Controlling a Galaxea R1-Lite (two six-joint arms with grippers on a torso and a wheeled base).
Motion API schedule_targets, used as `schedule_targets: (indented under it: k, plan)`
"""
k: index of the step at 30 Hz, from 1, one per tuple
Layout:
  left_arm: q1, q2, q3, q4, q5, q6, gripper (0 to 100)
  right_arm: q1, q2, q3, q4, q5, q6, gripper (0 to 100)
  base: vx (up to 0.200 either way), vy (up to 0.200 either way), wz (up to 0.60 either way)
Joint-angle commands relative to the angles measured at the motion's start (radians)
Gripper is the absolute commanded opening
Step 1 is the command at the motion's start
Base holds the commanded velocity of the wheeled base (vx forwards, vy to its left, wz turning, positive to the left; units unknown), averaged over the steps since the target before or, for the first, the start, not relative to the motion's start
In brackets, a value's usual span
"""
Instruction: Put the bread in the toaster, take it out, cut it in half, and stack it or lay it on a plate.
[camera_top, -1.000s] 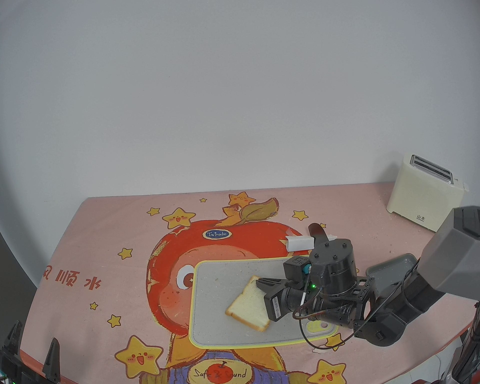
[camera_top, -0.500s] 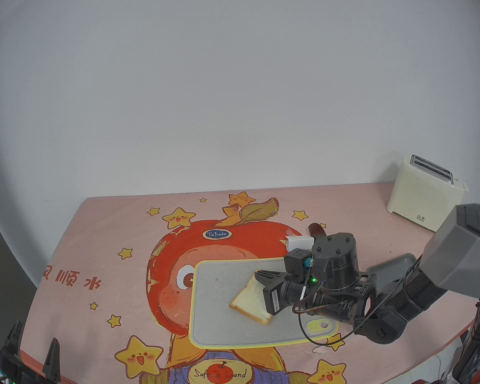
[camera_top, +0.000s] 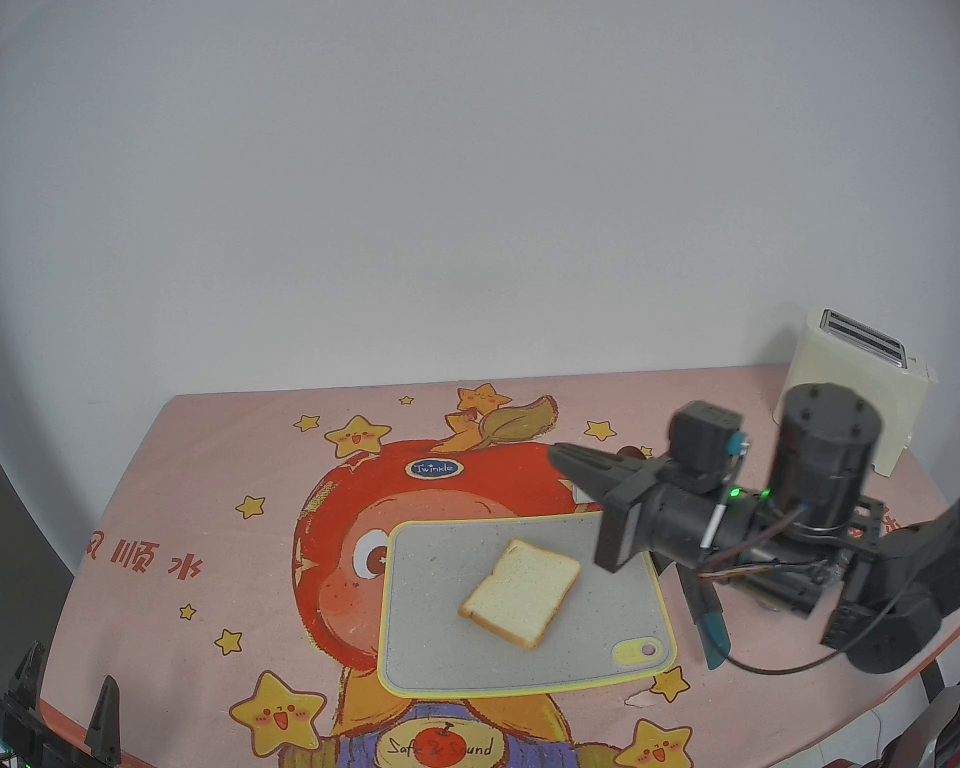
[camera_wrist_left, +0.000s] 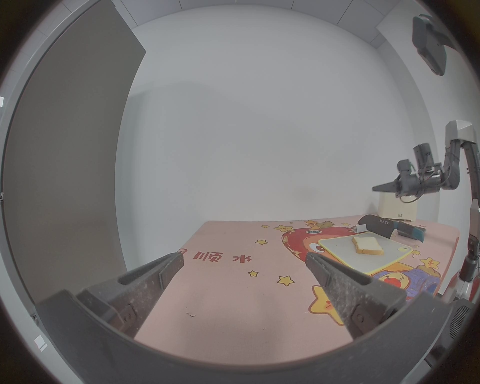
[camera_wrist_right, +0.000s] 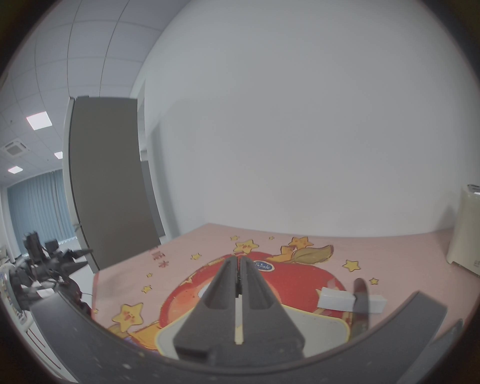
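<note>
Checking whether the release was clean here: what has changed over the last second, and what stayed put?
The right gripper let go of the bread and rose back toward the toaster, fingers shut. The bread lies flat on the cutting board. The board, the toaster and the open left gripper stayed put.

Bread (camera_top: 521, 592) pale, tan crust; cutting board (camera_top: 430, 640) grey, yellow rim; tablecloth (camera_top: 200, 480) pink, red apple, yellow stars; toaster (camera_top: 905, 390) cream.
</note>
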Motion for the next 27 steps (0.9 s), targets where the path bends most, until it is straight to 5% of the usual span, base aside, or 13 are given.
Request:
schedule_targets:
  k: [1,2,8,13,18,27]
  plan:
    - [0.000,-0.007,0.018,0.000,0.000,0.002,100,-0.100,-0.223,0.120,-0.006,0.056,0.038,0,0.000,0.000,0.00]
    - [0.000,-0.007,0.018,0.000,0.000,0.002,100,-0.115,-0.243,0.132,-0.006,0.070,0.051,100,0.000,0.000,0.00]
    - [0.000,-0.007,0.018,0.000,0.000,-0.001,100,-0.183,-0.251,0.192,0.014,0.055,0.081,100,0.000,0.000,0.00]
    - [0.000,-0.007,0.016,0.000,0.000,-0.001,100,-0.201,-0.237,0.200,0.088,-0.051,0.067,100,0.000,0.000,0.00]
    - [0.000,-0.007,0.018,0.000,0.001,-0.001,100,-0.193,-0.164,0.200,0.126,-0.106,0.015,100,-0.160,0.000,0.00]
    - [0.000,-0.007,0.018,0.000,0.001,-0.001,100,-0.193,-0.124,0.198,0.132,-0.198,0.008,100,-0.044,0.000,0.00]
